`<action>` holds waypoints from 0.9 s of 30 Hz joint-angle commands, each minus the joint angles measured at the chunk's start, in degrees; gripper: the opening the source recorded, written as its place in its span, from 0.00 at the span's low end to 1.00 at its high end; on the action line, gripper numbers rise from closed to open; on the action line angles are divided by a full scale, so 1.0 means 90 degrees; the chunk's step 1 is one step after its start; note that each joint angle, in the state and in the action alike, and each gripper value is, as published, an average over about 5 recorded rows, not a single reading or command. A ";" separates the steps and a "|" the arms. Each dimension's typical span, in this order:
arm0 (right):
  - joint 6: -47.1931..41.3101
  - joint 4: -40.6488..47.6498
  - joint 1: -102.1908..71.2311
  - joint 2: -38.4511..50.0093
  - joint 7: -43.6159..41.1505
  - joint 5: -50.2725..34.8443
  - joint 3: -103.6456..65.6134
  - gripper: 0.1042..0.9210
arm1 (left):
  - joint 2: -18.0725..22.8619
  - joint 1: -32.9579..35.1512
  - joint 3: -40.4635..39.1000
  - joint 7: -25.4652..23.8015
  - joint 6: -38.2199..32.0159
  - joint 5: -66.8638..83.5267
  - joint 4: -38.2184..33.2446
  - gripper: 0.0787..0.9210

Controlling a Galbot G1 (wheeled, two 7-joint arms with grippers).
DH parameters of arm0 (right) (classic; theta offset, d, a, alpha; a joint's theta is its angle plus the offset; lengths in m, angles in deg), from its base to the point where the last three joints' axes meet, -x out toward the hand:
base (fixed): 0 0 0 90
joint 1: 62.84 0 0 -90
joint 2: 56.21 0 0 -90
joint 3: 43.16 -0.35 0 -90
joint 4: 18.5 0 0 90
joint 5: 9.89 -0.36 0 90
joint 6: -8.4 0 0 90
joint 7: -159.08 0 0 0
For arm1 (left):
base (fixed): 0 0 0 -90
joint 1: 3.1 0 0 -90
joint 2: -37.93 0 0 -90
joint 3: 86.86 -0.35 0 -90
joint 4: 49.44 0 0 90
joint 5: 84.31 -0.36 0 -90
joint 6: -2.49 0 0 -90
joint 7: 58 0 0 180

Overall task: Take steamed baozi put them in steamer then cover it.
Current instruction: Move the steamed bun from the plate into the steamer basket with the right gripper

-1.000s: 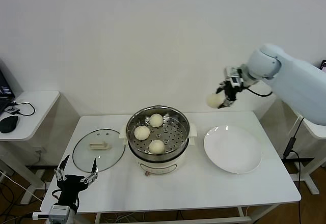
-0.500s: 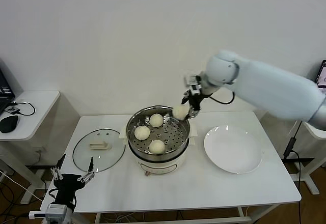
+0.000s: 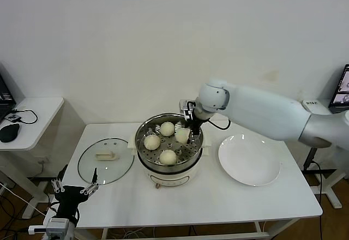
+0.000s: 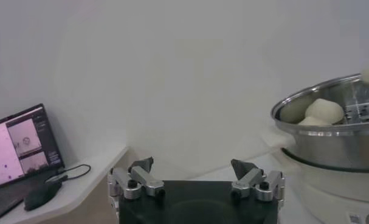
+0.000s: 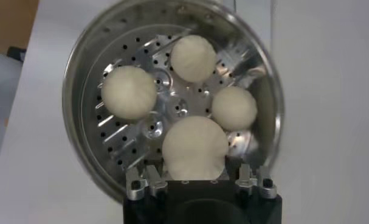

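- Clear glass lid (image 3: 106, 160) with its cream handle lies flat on the table (image 3: 218, 202) just left of the steamer, not moved since a second ago; covering is yet to come.
- Nearer than the lid, off the steamer's left and low at the table's front edge, the left gripper (image 3: 74, 187) waits with its fingers spread wide and nothing between them. It has only drifted slightly.
- Steel steamer (image 3: 169, 142) stands mid-table with three steamed baozi (image 3: 152, 142) resting on its perforated tray.
- The fourth baozi (image 3: 182, 135) is the change: a second ago it hung high and well right of the steamer, and now it is inside the steamer's rim, over the empty right part of the tray, clamped in the right gripper (image 5: 196, 176).
- That gripper's fingers are closed on the bun's sides; I judge it is just above the tray, so release should follow.
- Right of the steamer, the white plate (image 3: 249, 160) holds no buns, so this looks like the last one.
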 commanded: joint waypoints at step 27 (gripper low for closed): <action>0.0073 -0.0469 0.0006 0.0572 0.0342 0.0013 -0.0751 0.88 | -0.0003 -0.0011 -0.0006 -0.0018 -0.0008 0.0021 -0.0013 0.88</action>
